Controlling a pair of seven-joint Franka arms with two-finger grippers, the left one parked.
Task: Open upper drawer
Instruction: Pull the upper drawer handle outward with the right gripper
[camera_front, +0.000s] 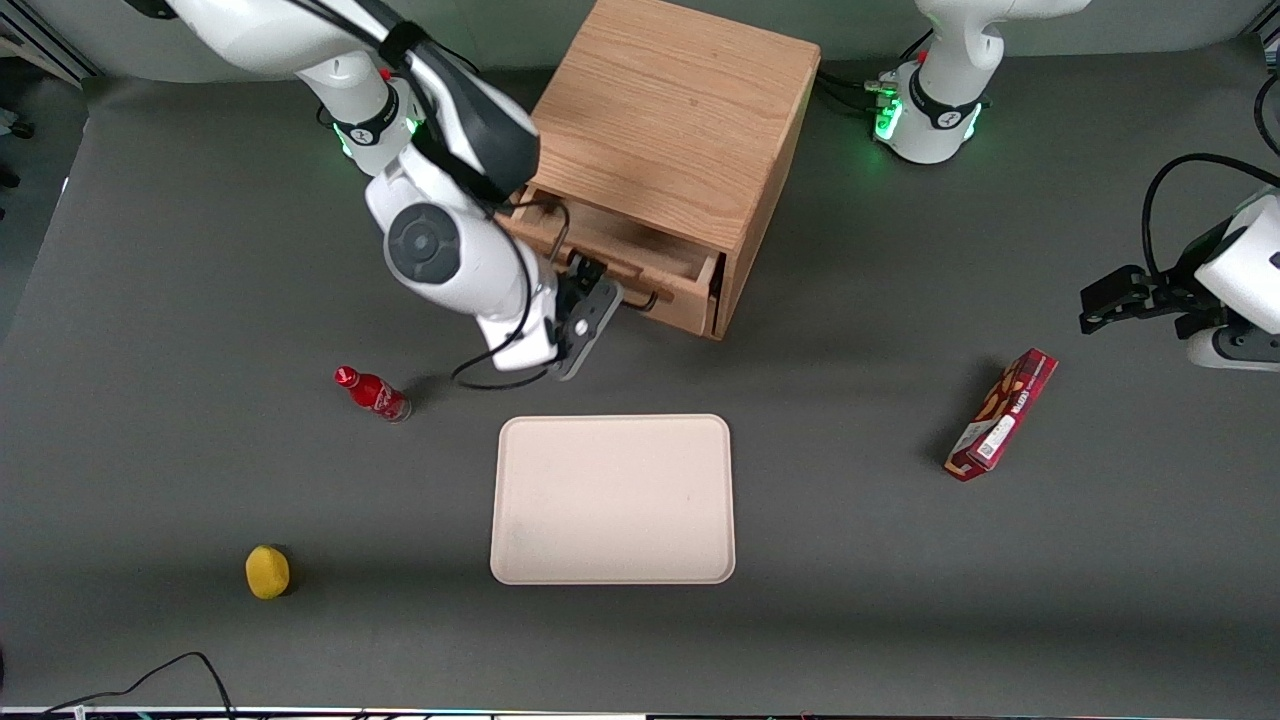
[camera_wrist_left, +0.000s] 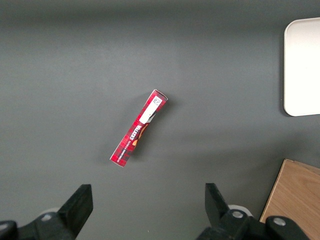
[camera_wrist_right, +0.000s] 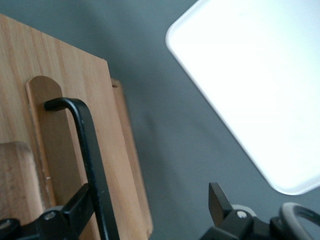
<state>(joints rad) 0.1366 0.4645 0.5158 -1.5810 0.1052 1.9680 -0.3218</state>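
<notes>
lemon (camera_front: 267, 571) farther off | upper drawer (camera_front: 640, 262) oak, pulled out | pincer (camera_front: 610, 297) spread astride handle (camera_wrist_right: 89, 150)

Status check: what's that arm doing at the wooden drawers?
Gripper open around slim black bar handle. Light oak upper drawer partly pulled out. Nothing in its path.

The gripper (camera_front: 588, 312) sits at the upper drawer (camera_front: 640, 262) handle, fingers spread. Bare table separates the drawer front from the tray (camera_front: 613, 498); the red bottle (camera_front: 373, 393) stands near the arm.
</notes>
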